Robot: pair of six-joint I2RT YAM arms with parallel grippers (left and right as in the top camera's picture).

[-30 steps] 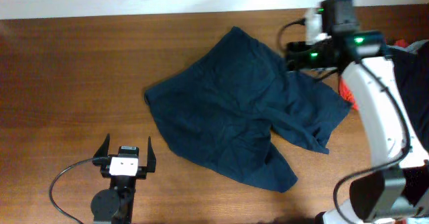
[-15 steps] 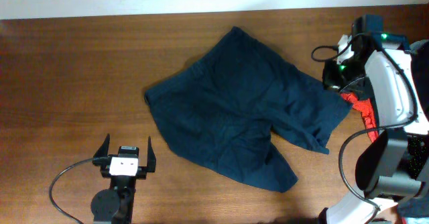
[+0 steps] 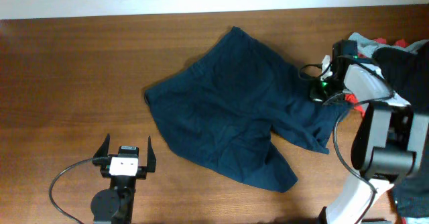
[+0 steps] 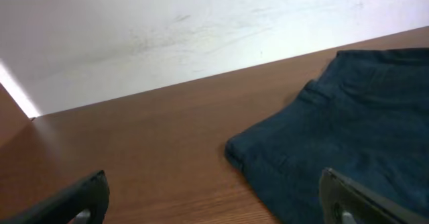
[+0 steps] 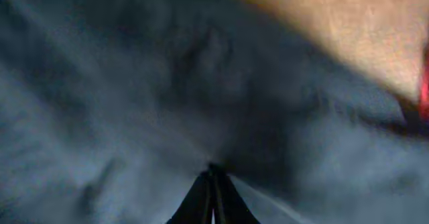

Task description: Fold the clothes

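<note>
The dark navy shorts (image 3: 234, 110) lie spread and rumpled on the brown table (image 3: 67, 70), right of centre. My right gripper (image 3: 316, 94) is down on their right side. In the right wrist view its fingers (image 5: 212, 177) are pressed together on the blurred blue fabric (image 5: 134, 83), and a crease runs away from the tips. My left gripper (image 3: 127, 145) stands open near the front left, short of the shorts. In the left wrist view its gap (image 4: 213, 187) holds nothing, and a corner of the shorts (image 4: 362, 137) lies ahead to the right.
More clothes are heaped at the table's right edge: a black one (image 3: 405, 70), with grey (image 3: 365, 44) and red (image 3: 380, 41) showing behind it. A red patch (image 5: 425, 90) shows at the right wrist view's edge. A white wall (image 4: 201, 29) runs behind the table.
My right gripper swung from the shorts' far top edge to the right, then came down and back onto their right side, shutting on the way. The left arm has not moved.
</note>
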